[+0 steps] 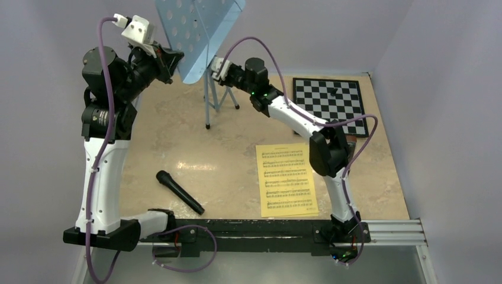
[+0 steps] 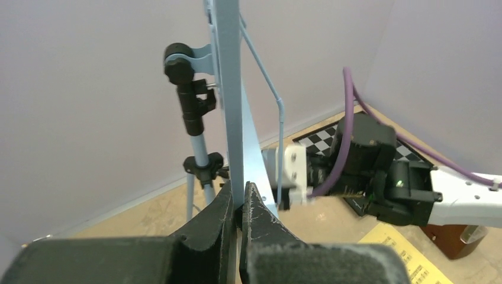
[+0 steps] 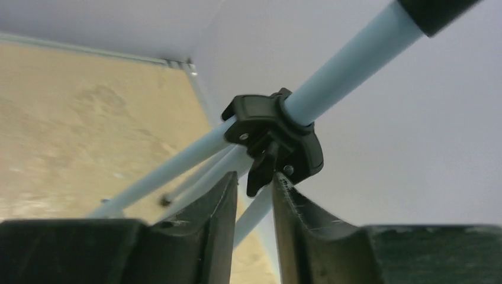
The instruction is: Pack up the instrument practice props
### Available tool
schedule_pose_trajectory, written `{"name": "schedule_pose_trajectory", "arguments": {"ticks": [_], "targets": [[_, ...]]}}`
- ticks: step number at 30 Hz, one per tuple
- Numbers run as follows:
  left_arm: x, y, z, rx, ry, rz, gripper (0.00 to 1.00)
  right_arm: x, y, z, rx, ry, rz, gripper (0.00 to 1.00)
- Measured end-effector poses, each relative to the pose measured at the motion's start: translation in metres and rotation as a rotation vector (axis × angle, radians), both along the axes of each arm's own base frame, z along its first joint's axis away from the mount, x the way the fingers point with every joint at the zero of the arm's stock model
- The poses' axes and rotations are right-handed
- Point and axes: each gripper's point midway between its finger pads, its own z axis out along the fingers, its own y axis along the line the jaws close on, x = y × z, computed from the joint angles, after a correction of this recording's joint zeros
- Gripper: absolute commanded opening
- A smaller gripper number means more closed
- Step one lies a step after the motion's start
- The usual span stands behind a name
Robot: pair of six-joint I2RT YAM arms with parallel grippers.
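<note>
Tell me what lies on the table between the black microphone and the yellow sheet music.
Nothing: the top external view shows bare tabletop between the microphone and the sheet music.

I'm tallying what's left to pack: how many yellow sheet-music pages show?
1: a yellow page flat on the table, right of the microphone; others may lie beneath.

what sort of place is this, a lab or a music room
Most likely a robot test cell dressed as a music practice corner: plain grey walls box in a small tabletop, two arms are mounted on a rail, and a music stand and sheet-music page serve as props.
</note>
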Motion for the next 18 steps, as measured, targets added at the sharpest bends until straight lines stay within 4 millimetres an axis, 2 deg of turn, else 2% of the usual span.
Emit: {"name": "schedule_pose_trajectory", "arguments": {"ticks": [2,3,7,10,12,15,18], "targets": [[0.001,0.0,0.001,-0.006,0.0,0.002,0.0,-0.001,0.005,-0.003,-0.059,-0.157,0.011,0.58],[0.003,-0.001,0.0,-0.008,0.002,-0.002,0.0,-0.003,0.008,-0.006,-0.086,-0.227,0.011,0.62],[0.005,-0.002,-0.001,-0.009,0.003,-0.003,0.0,-0.007,0.008,-0.016,-0.136,-0.425,-0.019,0.69],[0.006,-0.003,-0.001,-0.008,0.001,-0.003,0.0,-0.015,-0.002,-0.034,-0.173,-0.437,-0.019,0.73],[0.006,-0.003,-0.001,-0.008,0.001,-0.003,0.0,-0.022,-0.013,-0.038,-0.186,-0.42,-0.022,0.77],[0.006,-0.002,0.0,-0.007,-0.001,-0.002,0.0,-0.03,-0.029,-0.019,-0.143,-0.379,-0.043,0.78],[0.008,-0.003,0.001,-0.007,-0.002,-0.004,0.0,-0.036,-0.054,0.02,-0.012,-0.226,-0.062,0.77]]}}
